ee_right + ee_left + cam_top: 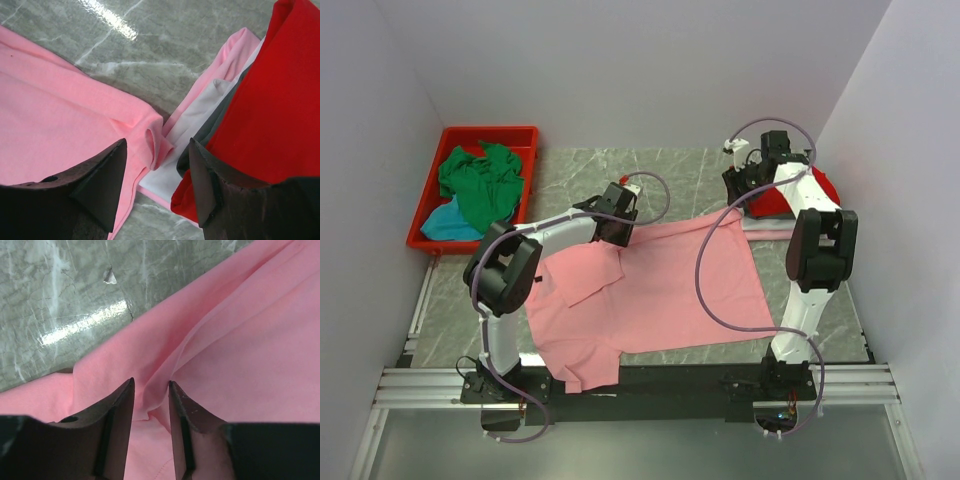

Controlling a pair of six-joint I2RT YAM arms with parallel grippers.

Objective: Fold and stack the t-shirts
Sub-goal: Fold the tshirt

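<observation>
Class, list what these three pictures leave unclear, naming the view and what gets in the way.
- Top view: the right arm covers most of the stack, so its shirts cannot be counted.
- Top view: the green shirt hides most of the teal shirt.
- Left wrist view: the left gripper straddles a fold of the pink shirt; its jaws hide part of it.
</observation>
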